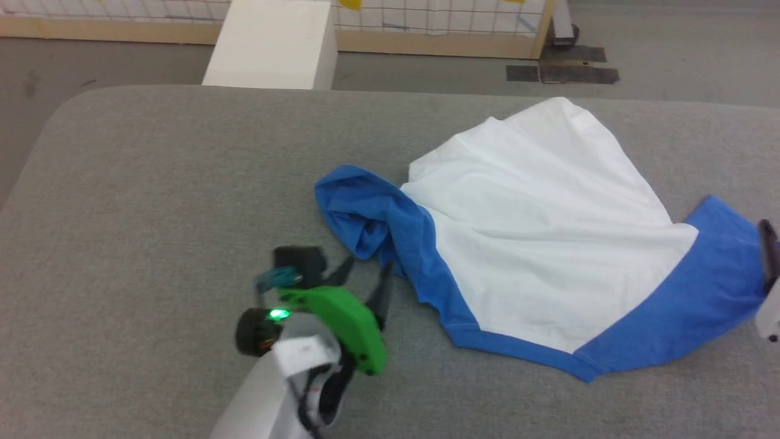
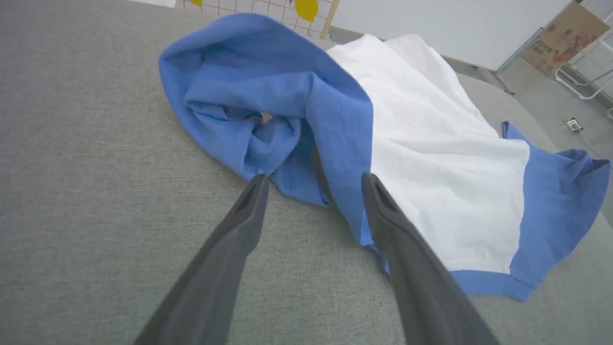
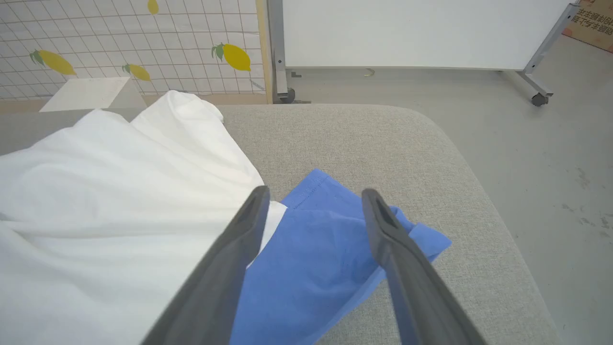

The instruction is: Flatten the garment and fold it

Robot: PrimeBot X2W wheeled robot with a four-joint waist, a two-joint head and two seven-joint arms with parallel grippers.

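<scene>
The garment [image 1: 536, 231], a white T-shirt with bright blue sleeves, lies rumpled on the grey table [image 1: 152, 183]. Its left sleeve is bunched up [image 2: 249, 96]; the right sleeve [image 3: 325, 239] lies flatter near the table's right edge. My left gripper [image 1: 365, 277] is open just short of the bunched sleeve, fingers [image 2: 239, 225] spread either side of its lower fold, holding nothing. In the right wrist view my right gripper [image 3: 313, 196] stands open above the right sleeve, with one dark finger [image 1: 769, 247] at the head view's right edge.
A white box [image 1: 274, 42] stands beyond the table's far edge. Behind it runs a gridded panel with lemon prints [image 3: 143, 43], and a white board on wheels [image 3: 416, 33] stands on the grey floor to the right.
</scene>
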